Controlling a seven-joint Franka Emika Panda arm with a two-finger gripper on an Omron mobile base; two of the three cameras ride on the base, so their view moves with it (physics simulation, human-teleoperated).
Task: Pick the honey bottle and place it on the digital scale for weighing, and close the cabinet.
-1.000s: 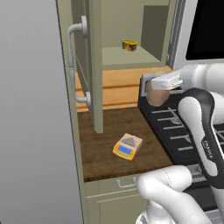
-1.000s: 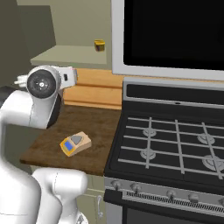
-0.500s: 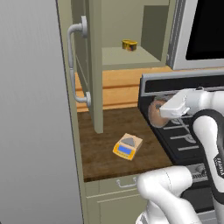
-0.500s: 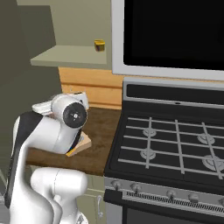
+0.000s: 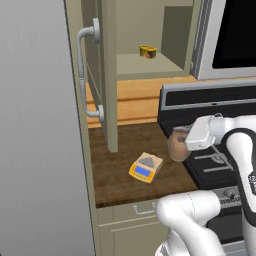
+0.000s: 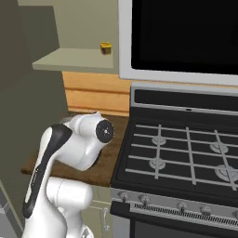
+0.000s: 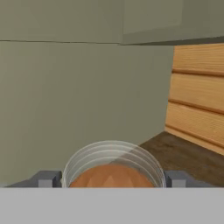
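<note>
Honey bottle (image 5: 176, 146) is clamped in the end effector (image 5: 181, 145), held in the air above the worktop's (image 5: 120, 175) stove-side edge. Next move, likely: carry it left and lower onto the scale (image 5: 145, 167); cabinet (image 5: 107, 75) door open.

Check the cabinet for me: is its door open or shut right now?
Open. The cabinet door stands swung out edge-on toward the camera, and the shelf inside shows, with a yellow tin on it.

honey bottle (image 5: 176, 146) above counter, cabinet (image 5: 102, 75) open
</note>
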